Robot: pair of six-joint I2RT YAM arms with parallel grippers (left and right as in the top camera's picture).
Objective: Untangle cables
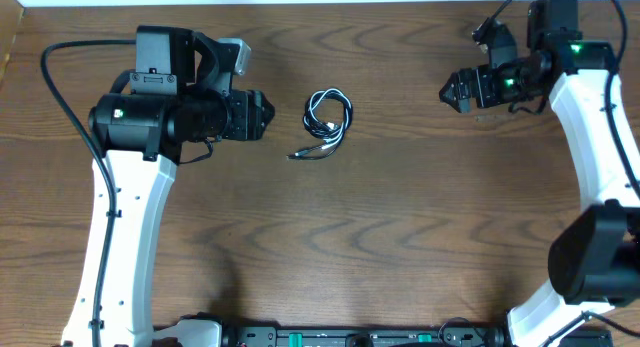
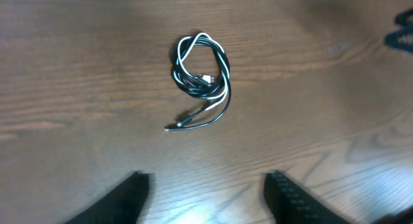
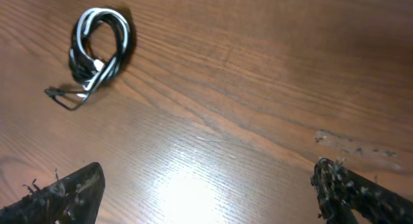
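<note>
Two cables (image 2: 197, 87), blk + wht, coiled together on table (image 1: 400, 237); left gripper (image 2: 208, 183) & right gripper (image 3: 206, 175) jaws apart, empty.

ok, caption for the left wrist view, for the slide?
Black and white cables coiled together on the table, ahead of the left pincer.

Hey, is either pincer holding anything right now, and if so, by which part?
Nothing is held. The left pincer and the right pincer both stand open and empty, apart from the cables, which lie coiled on the table.
</note>
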